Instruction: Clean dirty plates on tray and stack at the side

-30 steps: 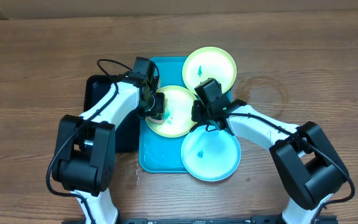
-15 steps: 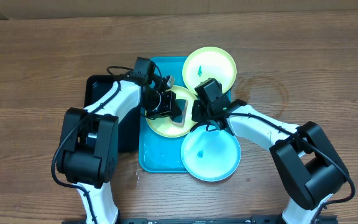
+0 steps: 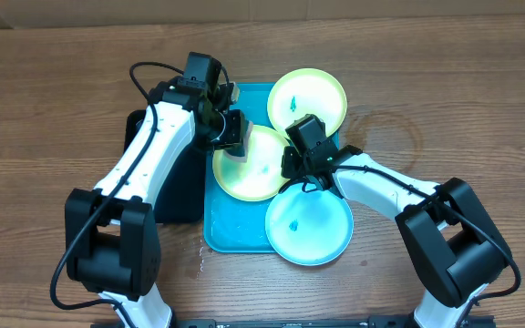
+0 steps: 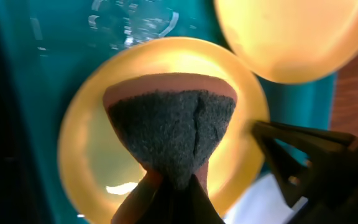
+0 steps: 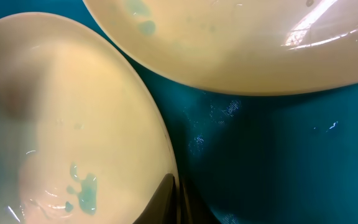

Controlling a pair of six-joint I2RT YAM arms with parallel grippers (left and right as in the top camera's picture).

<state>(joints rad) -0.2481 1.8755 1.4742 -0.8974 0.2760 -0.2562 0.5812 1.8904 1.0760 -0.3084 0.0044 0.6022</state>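
On the desk (image 3: 463, 109), centre, sits the tray (image 3: 231, 223), w/ a black tray (image 3: 176, 196) right against its L side. Three plates on the tray: mid plate (image 3: 258, 173), green rim, lies fully inside; far plate (image 3: 313, 91), also green, hangs over the tray's top R corner; blue plate (image 3: 313, 228) hangs over the R edge at the near end. Mid and blue plates meet at their rims, can't tell which is on top. Mid and far plates are just beside each other, w/ a strip of tray showing between them in the R wrist view.

L pincer (image 4: 168, 186) is clamped on a sponge (image 4: 173, 130) — dark scouring face toward the cam, pinkish edge behind. The sponge is over the mid plate, at its far L rim per the overhead view. It's held clear above the plate, not touching it.

R pincer (image 5: 176, 199) is closed tight, pinching the mid plate at its R rim, in the gap between the far and blue plates.

Teal smudges (image 5: 82, 190) on the mid plate near that grip. More teal marks on the far plate and one on the blue plate. Wet sheen on the bare tray near the R pincer.
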